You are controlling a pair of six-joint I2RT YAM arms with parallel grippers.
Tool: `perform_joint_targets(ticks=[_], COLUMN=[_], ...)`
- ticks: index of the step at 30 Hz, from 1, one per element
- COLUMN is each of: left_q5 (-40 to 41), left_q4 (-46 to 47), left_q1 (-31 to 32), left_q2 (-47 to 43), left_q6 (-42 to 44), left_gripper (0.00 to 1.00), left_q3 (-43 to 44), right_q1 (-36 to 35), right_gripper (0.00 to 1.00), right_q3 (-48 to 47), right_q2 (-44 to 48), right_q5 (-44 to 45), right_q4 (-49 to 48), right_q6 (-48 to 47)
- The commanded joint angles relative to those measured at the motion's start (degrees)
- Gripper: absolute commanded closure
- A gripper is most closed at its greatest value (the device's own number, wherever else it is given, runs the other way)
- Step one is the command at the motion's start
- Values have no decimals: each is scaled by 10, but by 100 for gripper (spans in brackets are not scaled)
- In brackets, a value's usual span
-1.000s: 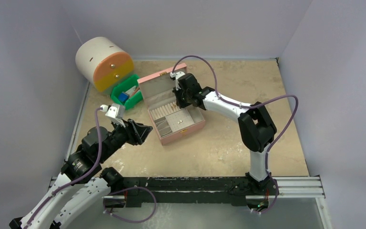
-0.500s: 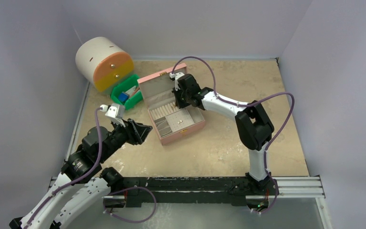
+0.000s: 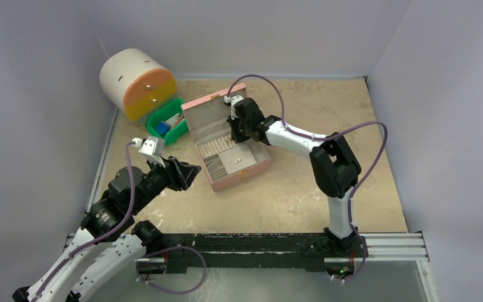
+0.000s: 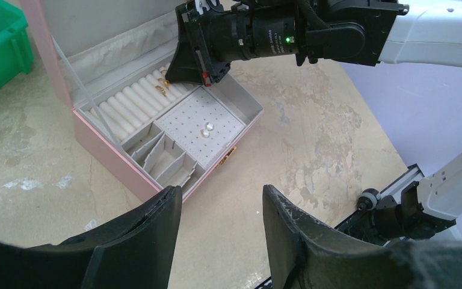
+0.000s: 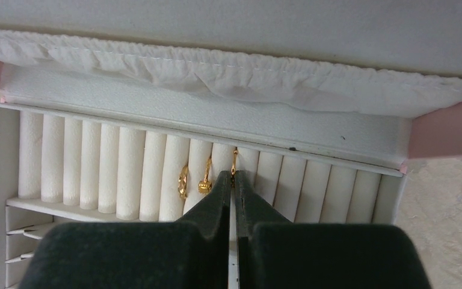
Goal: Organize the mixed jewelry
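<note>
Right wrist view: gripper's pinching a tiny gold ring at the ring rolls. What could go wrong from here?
1. The right gripper is shut on the thin gold ring by its very fingertips; it could slip or twist before seating between the white padded ring rolls.
2. Two gold pieces sit in the slots just beside; the broad fingers may knock them loose on opening.
3. The pink box is unheld; pushing might shift it.

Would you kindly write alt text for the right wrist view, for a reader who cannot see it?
The right gripper has its jaws shut on a thin gold piece at the white ring rolls of an open pink jewelry box. Two more gold pieces sit in slots to its left.
</note>
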State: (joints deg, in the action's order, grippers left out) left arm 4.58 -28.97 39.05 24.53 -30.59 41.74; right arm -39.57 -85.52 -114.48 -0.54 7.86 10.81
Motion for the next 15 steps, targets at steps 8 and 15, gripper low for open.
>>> perform_joint_targets(ticks=[8, 15], left_q5=[5, 7], left_q4=[8, 8], left_q1=[-2, -3], left_q2=[2, 1], left_q6=[5, 5], left_gripper=[49, 48], left_q3=[12, 12], right_q1=[6, 6], right_gripper=[100, 100], right_q3=[-10, -10], right_q2=[-40, -32], right_q5=[35, 57], right_q4=[7, 16], right_q6=[28, 34])
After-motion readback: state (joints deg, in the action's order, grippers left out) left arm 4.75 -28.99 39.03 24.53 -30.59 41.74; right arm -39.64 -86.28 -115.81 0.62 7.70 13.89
